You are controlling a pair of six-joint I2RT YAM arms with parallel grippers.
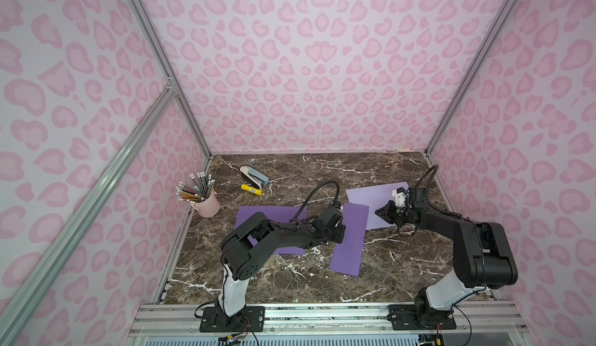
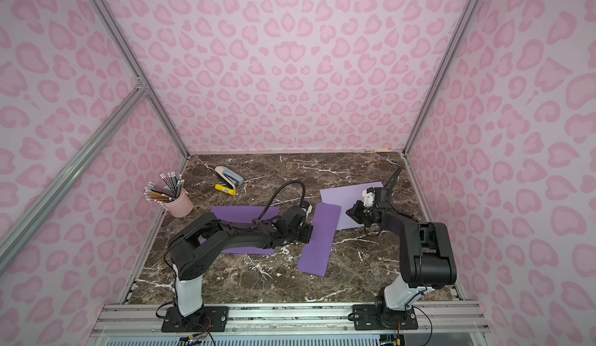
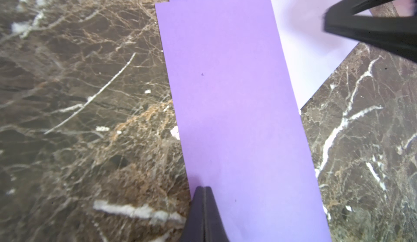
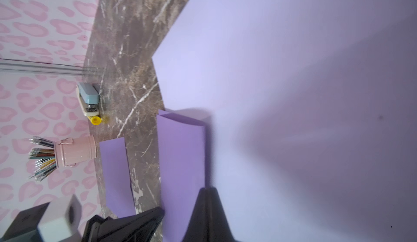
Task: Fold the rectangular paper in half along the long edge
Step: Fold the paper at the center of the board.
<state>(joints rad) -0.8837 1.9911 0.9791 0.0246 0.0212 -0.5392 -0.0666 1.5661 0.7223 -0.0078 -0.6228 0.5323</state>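
- The rectangular paper (image 1: 350, 239) lies in the middle of the bench (image 1: 322, 173) as a narrow doubled strip. Its far end overlaps a paler lilac sheet (image 1: 371, 196).
- The left wrist view shows two layers at the strip's far end, with the corners slightly stepped and the folded side bulging. I judge the fold made but the crease not pressed flat.
- The left hand (image 3: 204, 187) has its jaws fully together. Its tip rests on the strip by the open long edge and grips nothing visible.
- The right hand (image 4: 208, 189) also has its jaws together, with its tip above the lilac sheet, just to the right of the strip's folded edge, holding nothing.
- What is probably left is flattening the crease along its length.
- The stapler (image 4: 88, 98) carries a dark label and the yellow tube (image 1: 251, 189) dark print, both too small to read.
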